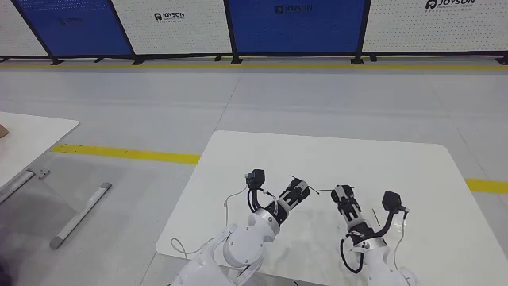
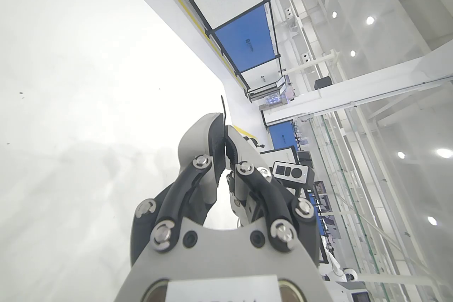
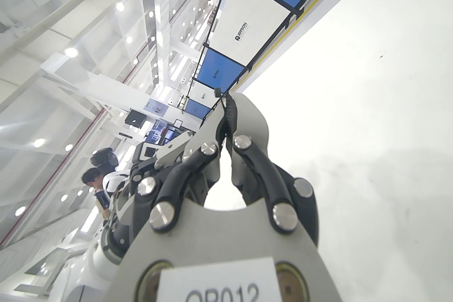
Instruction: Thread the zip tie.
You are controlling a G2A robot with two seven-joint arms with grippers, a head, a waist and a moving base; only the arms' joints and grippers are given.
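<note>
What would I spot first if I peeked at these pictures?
Two robot arms meet over a big white table. The left arm's fingers are shut on the thin strip of a black zip tie, and the right arm's fingers are shut on a second zip tie, near its little square head. Across the floor beyond the table stands a row of blue and white panels.
</note>
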